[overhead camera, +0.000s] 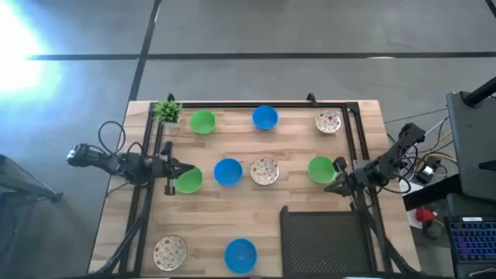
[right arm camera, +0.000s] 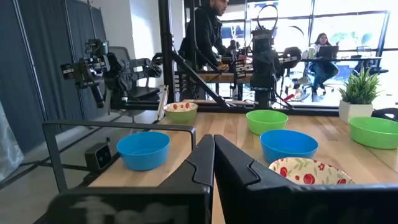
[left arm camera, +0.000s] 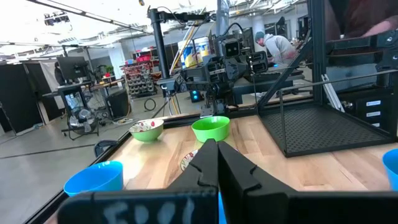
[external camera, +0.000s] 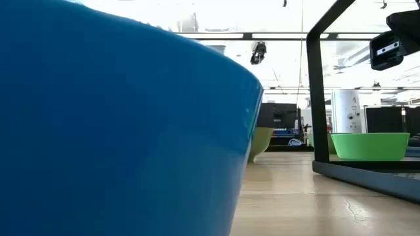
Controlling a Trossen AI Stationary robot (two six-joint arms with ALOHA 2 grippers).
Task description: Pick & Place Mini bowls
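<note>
Nine mini bowls rest on their bases on the wooden table. Across the far side are a green bowl (overhead camera: pixel 202 122), a blue bowl (overhead camera: pixel 265 118) and a speckled bowl (overhead camera: pixel 328 122). The middle row holds a green bowl (overhead camera: pixel 188 180), a blue bowl (overhead camera: pixel 228 172), a speckled bowl (overhead camera: pixel 264 171) and a green bowl (overhead camera: pixel 321 170). Near the front are a speckled bowl (overhead camera: pixel 170 252) and a blue bowl (overhead camera: pixel 240 255). My left gripper (overhead camera: pixel 184 167) (left arm camera: pixel 214 148) is shut beside the far rim of the left green bowl. My right gripper (overhead camera: pixel 332 187) (right arm camera: pixel 213 144) is shut just near of the right green bowl.
A black wire rack (overhead camera: pixel 325 240) fills the table's near right corner. A black frame (overhead camera: pixel 256 105) runs along the far edge and both sides. A small potted plant (overhead camera: pixel 167 111) stands at the far left corner. People sit and stand in the room beyond the table.
</note>
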